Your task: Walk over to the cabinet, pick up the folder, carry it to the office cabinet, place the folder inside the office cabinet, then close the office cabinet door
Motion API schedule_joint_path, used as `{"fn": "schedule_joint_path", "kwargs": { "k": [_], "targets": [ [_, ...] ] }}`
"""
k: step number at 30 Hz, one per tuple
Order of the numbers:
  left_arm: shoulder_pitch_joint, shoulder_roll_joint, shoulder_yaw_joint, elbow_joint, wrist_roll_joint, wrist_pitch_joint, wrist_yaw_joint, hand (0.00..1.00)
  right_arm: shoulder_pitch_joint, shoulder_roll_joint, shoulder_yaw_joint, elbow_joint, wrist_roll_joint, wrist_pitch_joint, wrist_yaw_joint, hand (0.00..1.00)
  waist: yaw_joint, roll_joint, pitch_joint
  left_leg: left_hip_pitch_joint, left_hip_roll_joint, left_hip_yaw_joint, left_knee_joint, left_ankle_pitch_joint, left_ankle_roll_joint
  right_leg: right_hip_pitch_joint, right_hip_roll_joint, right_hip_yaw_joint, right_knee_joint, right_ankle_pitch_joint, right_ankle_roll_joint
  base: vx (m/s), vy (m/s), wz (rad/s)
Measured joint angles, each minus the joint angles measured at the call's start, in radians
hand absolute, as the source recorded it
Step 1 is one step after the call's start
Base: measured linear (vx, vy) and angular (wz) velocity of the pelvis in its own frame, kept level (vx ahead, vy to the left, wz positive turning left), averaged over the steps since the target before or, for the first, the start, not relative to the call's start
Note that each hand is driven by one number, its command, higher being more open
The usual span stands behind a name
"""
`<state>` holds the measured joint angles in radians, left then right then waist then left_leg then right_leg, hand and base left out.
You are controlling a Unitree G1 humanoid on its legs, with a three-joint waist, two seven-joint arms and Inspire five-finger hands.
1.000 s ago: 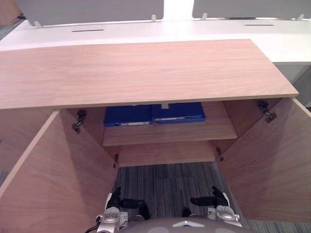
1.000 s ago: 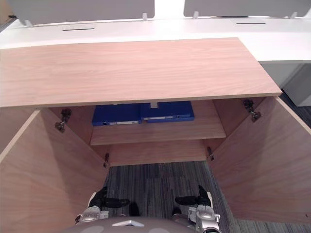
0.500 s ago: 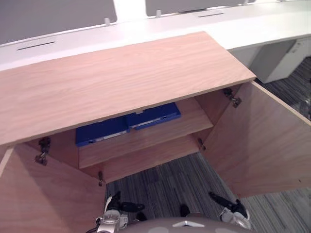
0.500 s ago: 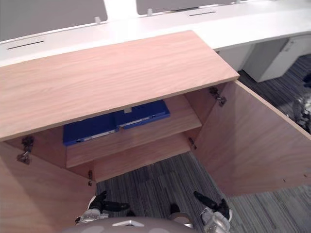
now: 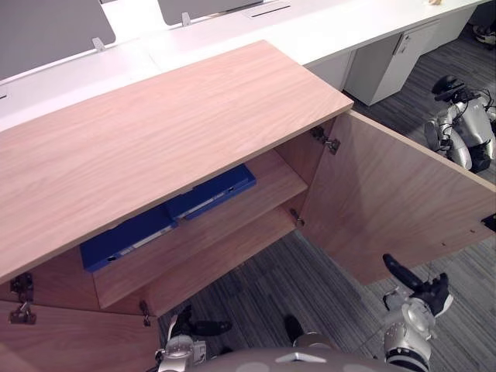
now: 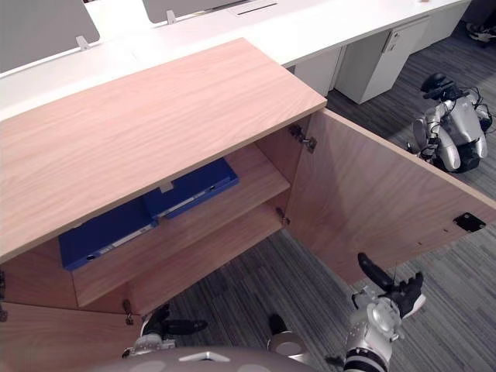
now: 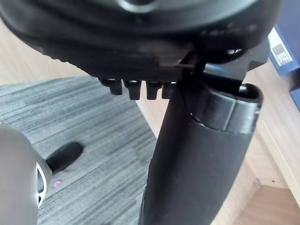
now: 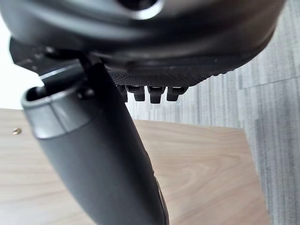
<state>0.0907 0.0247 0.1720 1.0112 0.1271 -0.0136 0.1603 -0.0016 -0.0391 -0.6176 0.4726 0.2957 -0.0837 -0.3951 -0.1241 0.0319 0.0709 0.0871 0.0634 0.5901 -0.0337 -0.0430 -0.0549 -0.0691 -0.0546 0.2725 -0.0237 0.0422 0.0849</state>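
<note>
Both hands are empty with fingers straight: left hand (image 5: 190,332) at bottom centre-left, right hand (image 5: 422,293) lower right, near the open right door (image 5: 387,194). The blue folders (image 5: 211,194) lie on the cabinet shelf (image 5: 240,213), centre-left. My worry is that a straight-fingered push slips off the door edge, or the fingers get pinched.

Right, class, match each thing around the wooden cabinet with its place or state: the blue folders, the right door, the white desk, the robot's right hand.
Things:
1. blue folders
2. right door
3. white desk
4. right hand

Places or states:
A. swung open
B. behind the cabinet
C. lying on the shelf inside
D. fingers straight, holding nothing

Pairs: 1-C, 2-A, 3-B, 4-D
</note>
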Motion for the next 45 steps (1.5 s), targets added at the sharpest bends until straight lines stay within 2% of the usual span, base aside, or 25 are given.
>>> {"fn": "schedule_joint_path", "kwargs": {
  "k": [6, 10, 16, 18, 23, 27, 36, 45],
  "targets": [
    [0.001, 0.005, -0.034, 0.0, -0.001, -0.001, -0.001, 1.0, -0.091, -0.171, -0.003, 0.001, -0.03, -0.001, -0.009, 1.0, -0.001, 0.021, 0.003, -0.026, -0.004, -0.04, 0.011, -0.007, 0.002, -0.013, -0.009, -0.003, -0.023, 0.015, 0.006, -0.04, -0.035, 0.02],
    [0.009, 0.004, -0.043, 0.007, -0.001, -0.001, -0.009, 1.0, -0.122, -0.26, -0.038, 0.003, -0.051, -0.001, -0.011, 1.0, -0.015, 0.038, 0.006, -0.045, -0.009, -0.083, 0.009, -0.002, 0.009, -0.014, -0.016, -0.029, -0.037, 0.024, 0.009, -0.02, -0.021, 0.14],
    [0.013, 0.004, -0.057, 0.015, -0.001, -0.006, -0.019, 1.0, -0.122, -0.286, -0.054, 0.003, -0.069, 0.0, -0.011, 1.0, -0.037, 0.044, 0.006, -0.057, -0.012, -0.126, -0.002, 0.009, 0.018, -0.011, -0.021, -0.08, -0.04, 0.025, 0.009, -0.01, -0.021, 0.18],
    [0.014, 0.008, -0.087, 0.015, 0.0, -0.006, -0.022, 1.0, -0.122, -0.302, -0.054, 0.014, -0.069, 0.0, 0.006, 1.0, -0.04, 0.045, 0.005, -0.059, -0.015, -0.134, -0.002, 0.01, 0.019, -0.01, -0.024, -0.087, -0.04, 0.025, 0.009, -0.02, -0.005, 0.11],
    [0.017, 0.016, -0.154, 0.017, 0.002, -0.009, -0.039, 1.0, -0.122, -0.424, -0.006, 0.087, -0.074, 0.002, 0.096, 1.0, -0.051, 0.045, 0.007, -0.059, -0.028, -0.146, 0.0, 0.011, 0.02, 0.0, -0.037, -0.098, -0.052, 0.029, 0.016, -0.03, 0.006, 0.06],
    [0.025, 0.025, -0.167, 0.019, 0.003, -0.016, -0.041, 1.0, -0.122, -0.474, 0.054, 0.115, -0.08, 0.005, 0.131, 1.0, -0.065, 0.042, 0.008, -0.058, -0.029, -0.146, 0.003, 0.011, 0.02, 0.003, -0.04, -0.097, -0.064, 0.035, 0.018, -0.04, -0.009, -0.03],
    [0.03, 0.038, -0.168, 0.019, 0.004, -0.021, -0.04, 1.0, -0.111, -0.455, 0.111, 0.098, -0.08, 0.005, 0.152, 1.0, -0.078, 0.03, 0.01, -0.053, -0.022, -0.141, 0.003, 0.011, 0.02, 0.004, -0.031, -0.097, -0.076, 0.053, 0.014, -0.02, -0.025, -0.06],
    [0.017, 0.051, -0.169, 0.045, 0.065, -0.019, -0.039, 1.0, 0.117, -0.209, 0.174, -0.203, -0.1, 0.006, 0.143, 1.0, -0.08, -0.018, -0.002, -0.04, -0.006, -0.137, 0.003, 0.015, 0.014, 0.004, -0.014, -0.094, -0.077, 0.064, 0.003, -0.03, -0.035, -0.08]
  ]
}}
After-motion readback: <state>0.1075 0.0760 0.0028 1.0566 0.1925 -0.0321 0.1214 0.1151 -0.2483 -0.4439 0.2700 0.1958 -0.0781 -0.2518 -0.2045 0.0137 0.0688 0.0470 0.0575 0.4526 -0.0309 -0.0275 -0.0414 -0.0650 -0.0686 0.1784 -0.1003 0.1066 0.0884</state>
